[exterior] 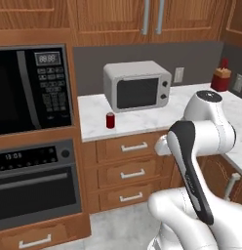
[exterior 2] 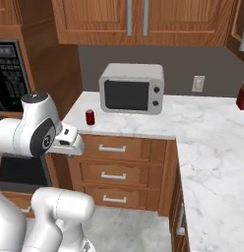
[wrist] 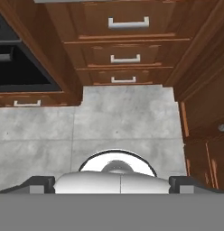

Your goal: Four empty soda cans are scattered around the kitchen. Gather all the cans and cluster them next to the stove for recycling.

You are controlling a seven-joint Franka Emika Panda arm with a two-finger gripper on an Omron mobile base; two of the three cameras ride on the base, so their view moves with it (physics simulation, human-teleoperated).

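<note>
- One small red soda can (exterior: 110,120) with a pale top is seen upright on the white marble tabletop (exterior: 142,119), near the front edge and towards the tabletop's left end, just in front of the left corner of the boxy grey countertop microwave (exterior: 137,86).
- The can is judged not yet gathered: nothing is touching it, and no stove is visible beside it, so at least this can is left to be carried; where the other three cans are cannot be told from these views.
- The tool (wrist: 112,182) is seen in the hand view with its two dark tips standing as wide apart as they go, with nothing between them; it is pointed down at the grey tiled floor (wrist: 109,126), well apart from the can.
- The white arm (exterior 2: 38,133) is folded in front of the reddish-brown wooden drawers (exterior 2: 121,170), its upper joint above tabletop level.
- Open room is given in front of and to the right of the can, where bare marble is seen up to the front edge.
- Behind the can, the microwave is close, so little room is judged to be left for a reach from the back.
- To the left, the tabletop is ended by the tall wooden cabinet holding the black built-in oven (exterior: 35,183); a sweep from that side is judged to be blocked.
- A red knife block stands far to the right at the wall, well apart from the can.
</note>
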